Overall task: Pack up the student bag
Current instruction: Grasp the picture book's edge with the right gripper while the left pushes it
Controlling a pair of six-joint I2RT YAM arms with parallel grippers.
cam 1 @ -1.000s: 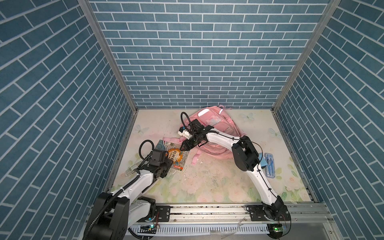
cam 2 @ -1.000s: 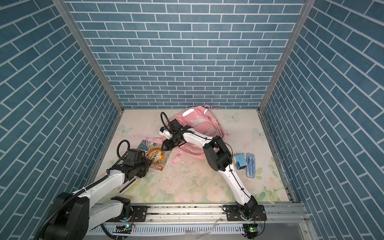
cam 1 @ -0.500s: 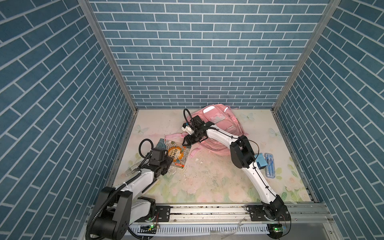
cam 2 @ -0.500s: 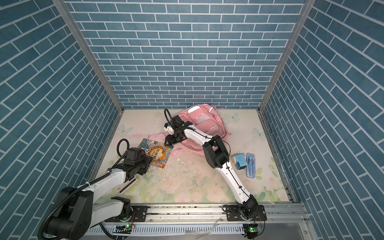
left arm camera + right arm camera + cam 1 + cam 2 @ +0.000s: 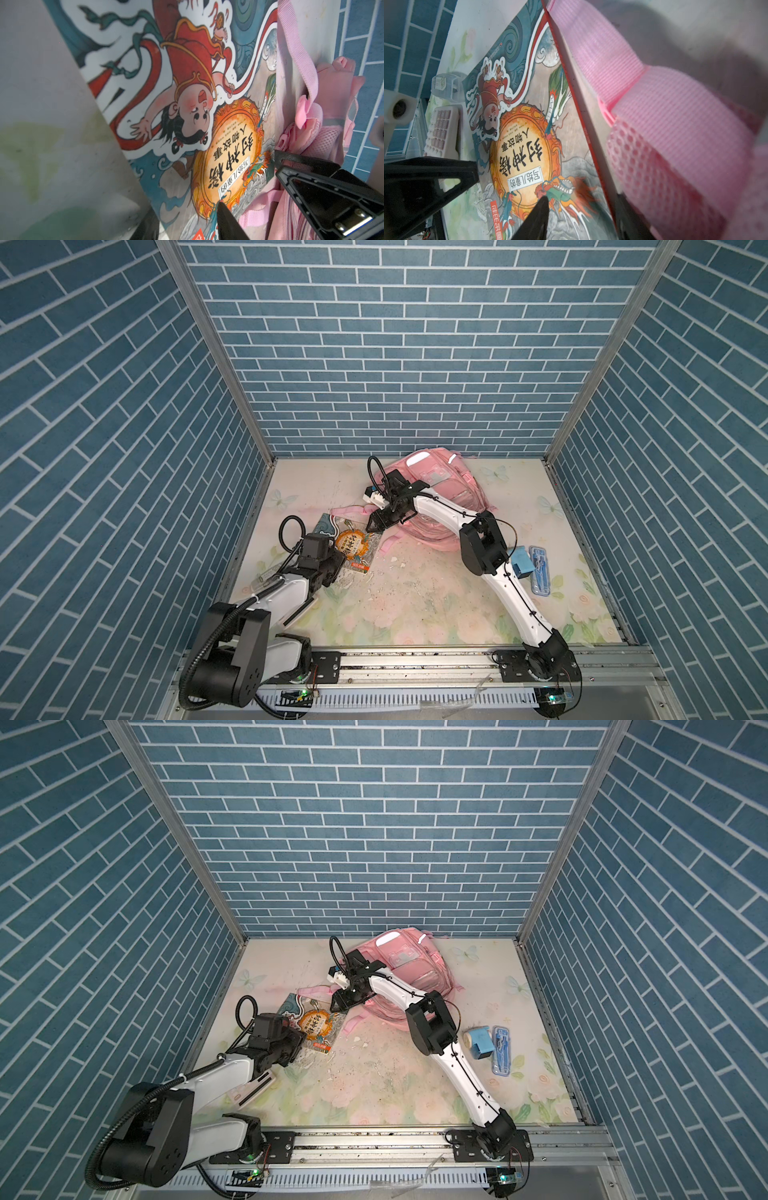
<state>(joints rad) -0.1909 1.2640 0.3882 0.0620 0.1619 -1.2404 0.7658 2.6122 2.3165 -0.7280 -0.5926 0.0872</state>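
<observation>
The student bag [image 5: 432,485] [image 5: 399,961], pink, lies at the back middle, its mesh strap [image 5: 675,124] trailing forward. A picture book [image 5: 353,545] [image 5: 316,1027] with an orange medallion lies in front of it, its far edge on the strap. My left gripper [image 5: 336,562] [image 5: 182,215] is at the book's [image 5: 207,104] near corner, one finger on the cover and the other under the edge. My right gripper [image 5: 376,524] [image 5: 582,199] straddles the far edge of the book [image 5: 519,135] the same way.
A light blue box [image 5: 521,566] and a clear blue pencil case [image 5: 540,570] lie at the right, beside my right arm. A pink-keyed calculator [image 5: 442,133] and a small clear box [image 5: 444,87] sit near the left wall. White crumbs [image 5: 395,568] dot the floral mat.
My right gripper drew back toward the bag, which shifted with it, then stayed almost in place at the book's far edge. The left gripper's jaws have narrowed round the book's near corner.
</observation>
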